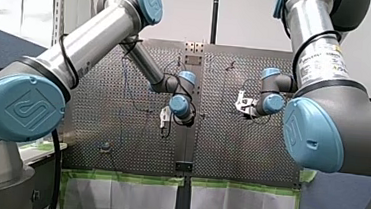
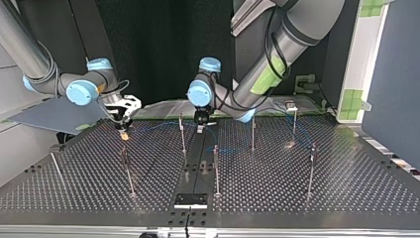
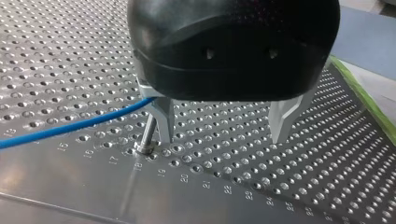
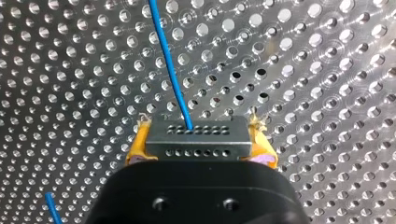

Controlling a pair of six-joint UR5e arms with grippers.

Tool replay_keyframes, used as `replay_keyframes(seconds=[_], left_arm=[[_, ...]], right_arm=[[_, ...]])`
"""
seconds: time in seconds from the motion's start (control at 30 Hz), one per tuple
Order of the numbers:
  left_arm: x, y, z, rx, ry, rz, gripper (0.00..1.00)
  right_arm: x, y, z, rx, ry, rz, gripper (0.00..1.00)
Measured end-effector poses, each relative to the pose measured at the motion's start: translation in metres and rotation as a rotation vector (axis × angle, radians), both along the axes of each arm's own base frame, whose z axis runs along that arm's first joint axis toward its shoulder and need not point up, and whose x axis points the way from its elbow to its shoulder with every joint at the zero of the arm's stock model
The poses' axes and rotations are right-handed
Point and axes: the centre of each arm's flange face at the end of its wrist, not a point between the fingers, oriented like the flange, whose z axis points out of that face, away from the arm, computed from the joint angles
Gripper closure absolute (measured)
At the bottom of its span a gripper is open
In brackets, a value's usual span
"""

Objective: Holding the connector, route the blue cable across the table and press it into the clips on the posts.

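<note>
Mid-routing: right end effector [image 4: 198,137] clamped on the connector [image 4: 196,147] (ten o'clock on the bench [image 2: 297,188], top view), left end effector [image 3: 223,135] spread apart beside a post [image 3: 148,135]; next, I judge, pressing the cable [image 3: 70,128] onto it.

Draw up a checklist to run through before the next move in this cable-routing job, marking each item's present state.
1. My right hand's yellow pads clamp the connector: ok.
2. The blue cable runs from the connector: ok.
3. My left hand is open: ok.
4. Cable between my left hand's fingers: not ok; it shows only outside one finger.
5. Cable pressed home on the post beside that finger: cannot tell.
</note>
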Motion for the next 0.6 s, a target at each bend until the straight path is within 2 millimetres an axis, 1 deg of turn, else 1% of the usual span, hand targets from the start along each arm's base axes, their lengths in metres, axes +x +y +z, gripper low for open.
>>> replay_keyframes(seconds=[0.13,0.4,0.53,0.6], left_arm=[[-0.004,-0.001,0.003,0.006,-0.004,0.003,0.0],[-0.01,-0.006,0.024,-0.011,-0.042,-0.002,0.0],[-0.014,-0.012,0.037,-0.024,-0.066,-0.011,0.0],[-0.018,-0.014,0.04,-0.024,-0.066,-0.017,0.0]], right_arm=[[0.001,0.0,0.0,-0.005,0.011,0.011,1.0],[0.002,0.002,0.0,-0.022,0.046,0.028,1.0],[0.003,0.002,0.0,-0.024,0.052,0.032,1.0],[0.004,0.003,-0.001,-0.025,0.053,0.034,1.0]])
